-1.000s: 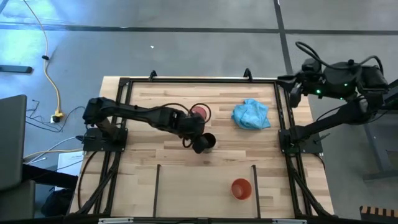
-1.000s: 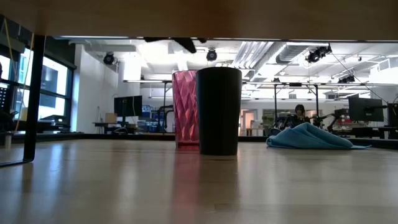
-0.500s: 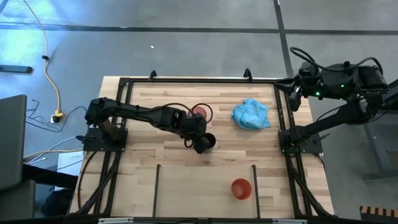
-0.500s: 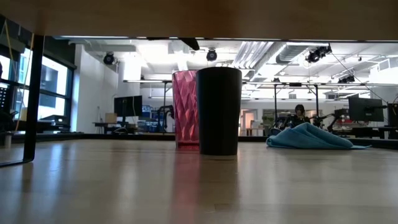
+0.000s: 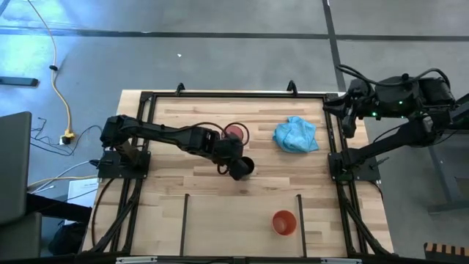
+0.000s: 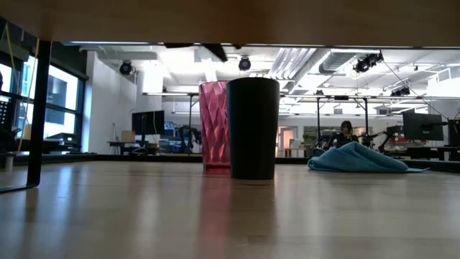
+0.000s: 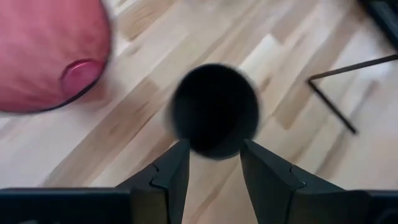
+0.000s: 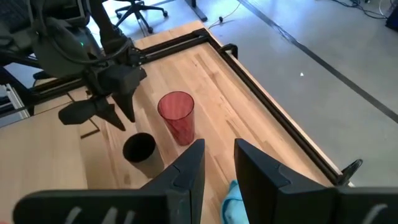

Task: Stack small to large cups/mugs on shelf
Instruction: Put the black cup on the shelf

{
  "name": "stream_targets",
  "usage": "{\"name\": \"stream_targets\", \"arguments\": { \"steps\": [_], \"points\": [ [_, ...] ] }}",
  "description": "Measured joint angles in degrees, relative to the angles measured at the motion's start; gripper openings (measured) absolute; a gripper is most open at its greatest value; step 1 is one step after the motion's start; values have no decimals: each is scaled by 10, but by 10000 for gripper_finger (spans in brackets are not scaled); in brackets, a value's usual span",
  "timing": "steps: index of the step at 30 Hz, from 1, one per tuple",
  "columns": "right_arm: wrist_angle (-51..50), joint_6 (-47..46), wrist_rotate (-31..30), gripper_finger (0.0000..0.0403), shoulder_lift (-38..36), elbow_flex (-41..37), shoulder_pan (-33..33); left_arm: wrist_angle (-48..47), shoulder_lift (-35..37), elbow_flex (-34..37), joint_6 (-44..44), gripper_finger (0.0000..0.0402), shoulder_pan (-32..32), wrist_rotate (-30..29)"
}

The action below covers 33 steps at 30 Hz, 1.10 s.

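Black cup (image 5: 243, 168) sits near mid-table in my high view, with the left arm reaching in from the left edge and the left gripper (image 5: 233, 167) poised right over it. Just behind it stands the red-pink cup (image 5: 234, 133). An orange cup (image 5: 284, 222) rests on the shelf (image 5: 242, 227), the plank strip at the near edge, beside the right-hand thin black bar (image 5: 300, 214). A light blue cloth (image 5: 296, 135) lies right of the cups, well apart from them. My right gripper (image 5: 347, 117) is held over the table's right rail, away from the work.

From the low view, the black cup (image 6: 252, 128) stands upright, overlapping the red-pink cup (image 6: 213, 126) behind it; the cloth (image 6: 357, 158) lies to the right.

On the left wrist view, the fingers (image 7: 171, 174) are part open above the near rim of the black cup (image 7: 215, 111) without pinching it; the red-pink cup (image 7: 50, 53) is just beside.

On the right wrist view, that arm's fingers (image 8: 189, 168) stand slightly apart, holding nothing. Both cups (image 8: 177, 117) and the left gripper (image 8: 118, 93) appear farther off.
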State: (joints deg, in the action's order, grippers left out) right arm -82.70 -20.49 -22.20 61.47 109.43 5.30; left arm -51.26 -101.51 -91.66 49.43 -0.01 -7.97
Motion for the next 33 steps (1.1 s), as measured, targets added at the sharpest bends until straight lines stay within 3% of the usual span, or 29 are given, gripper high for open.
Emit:
{"name": "stream_targets", "arguments": {
  "steps": [6, 33],
  "points": [
    [3, -4, 1, 78, 0, 0, 0, -28, 0, 0, 33, 134, 0, -22],
    [6, -4, 1, 78, 1, 0, 0, -4, -56, -1, 45, 133, 4, -5]
  ]
}}
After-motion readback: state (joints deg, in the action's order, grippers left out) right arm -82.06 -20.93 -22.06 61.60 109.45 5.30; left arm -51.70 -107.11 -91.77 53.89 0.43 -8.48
